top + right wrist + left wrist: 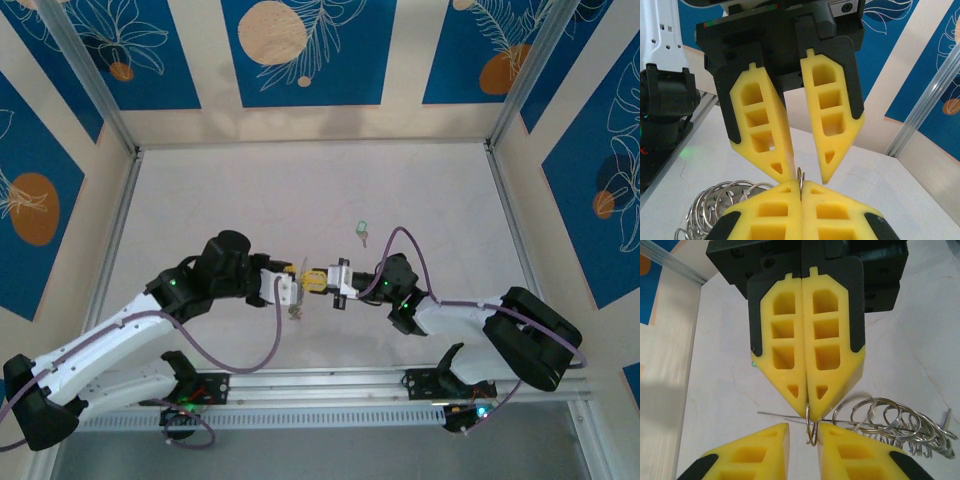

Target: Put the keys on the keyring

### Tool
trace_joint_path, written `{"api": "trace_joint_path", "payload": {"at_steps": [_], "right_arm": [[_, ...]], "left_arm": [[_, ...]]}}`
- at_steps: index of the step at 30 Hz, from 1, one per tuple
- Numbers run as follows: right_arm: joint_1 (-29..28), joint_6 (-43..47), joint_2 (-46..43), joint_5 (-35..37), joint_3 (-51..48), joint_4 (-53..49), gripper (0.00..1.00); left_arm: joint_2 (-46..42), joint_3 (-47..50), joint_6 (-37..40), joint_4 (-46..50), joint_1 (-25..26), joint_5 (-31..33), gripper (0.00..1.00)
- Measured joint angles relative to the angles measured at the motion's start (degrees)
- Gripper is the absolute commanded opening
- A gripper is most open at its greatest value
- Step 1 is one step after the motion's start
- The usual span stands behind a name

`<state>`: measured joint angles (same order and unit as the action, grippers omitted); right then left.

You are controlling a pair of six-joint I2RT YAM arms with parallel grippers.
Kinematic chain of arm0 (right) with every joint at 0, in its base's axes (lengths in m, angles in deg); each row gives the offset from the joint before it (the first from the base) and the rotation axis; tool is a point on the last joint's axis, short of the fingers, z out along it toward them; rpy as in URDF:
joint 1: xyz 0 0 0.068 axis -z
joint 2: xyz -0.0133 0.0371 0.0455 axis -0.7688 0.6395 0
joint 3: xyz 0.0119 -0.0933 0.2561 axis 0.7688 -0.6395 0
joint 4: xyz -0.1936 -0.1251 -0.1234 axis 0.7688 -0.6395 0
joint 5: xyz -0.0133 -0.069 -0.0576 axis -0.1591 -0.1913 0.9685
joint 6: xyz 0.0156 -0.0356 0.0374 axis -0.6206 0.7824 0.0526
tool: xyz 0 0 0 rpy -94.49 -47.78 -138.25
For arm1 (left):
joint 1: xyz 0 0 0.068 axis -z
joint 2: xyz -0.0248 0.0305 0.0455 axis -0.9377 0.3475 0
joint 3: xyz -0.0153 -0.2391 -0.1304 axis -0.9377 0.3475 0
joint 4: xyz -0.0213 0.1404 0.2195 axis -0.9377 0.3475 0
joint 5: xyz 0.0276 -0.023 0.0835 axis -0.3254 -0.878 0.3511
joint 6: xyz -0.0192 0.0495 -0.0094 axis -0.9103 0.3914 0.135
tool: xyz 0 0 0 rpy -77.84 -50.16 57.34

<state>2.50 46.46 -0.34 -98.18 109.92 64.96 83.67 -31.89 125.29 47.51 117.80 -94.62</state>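
Your right gripper (801,187) is clenched on the keyring (812,436). Your left gripper (802,430) faces it tip to tip, its jaws parted on either side of the wire without pinching it. The key (362,232) lies on the tabletop (250,200) just beyond the grippers, apart from both.

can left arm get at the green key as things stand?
Probably not directly. The key lies free on the table, but past the right gripper, shut on the keyring; the left gripper must swing around it.
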Motion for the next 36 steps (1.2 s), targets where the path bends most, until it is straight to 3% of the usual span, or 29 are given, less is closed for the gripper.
{"api": "trace_joint_path", "payload": {"at_steps": [11,19,23,28,33,36], "right_arm": [[0.1,0.0,0.0,-0.9,0.0,-0.1,0.0],[0.3,0.5,0.0,-1.4,0.0,0.0,0.0],[0.3,2.6,-0.4,-1.3,0.0,-2.0,0.18],[0.2,6.8,-2.5,0.6,0.0,-8.8,0.21],[-0.2,7.6,-2.8,3.3,-1.0,-11.0,0.34],[-0.9,7.6,-2.7,3.9,-1.3,-10.8,0.34]], "left_arm": [[0.0,1.4,0.4,-1.6,0.0,-0.6,0.2],[0.0,2.1,1.1,-2.0,-0.3,-0.7,0.0],[0.1,1.9,1.2,-0.8,-0.3,-0.5,0.0],[2.1,-2.6,5.3,6.8,-0.2,2.2,0.0],[6.1,-7.1,8.3,13.2,1.2,7.7,0.0],[8.7,-9.0,8.3,16.3,2.2,9.4,0.0]]}}
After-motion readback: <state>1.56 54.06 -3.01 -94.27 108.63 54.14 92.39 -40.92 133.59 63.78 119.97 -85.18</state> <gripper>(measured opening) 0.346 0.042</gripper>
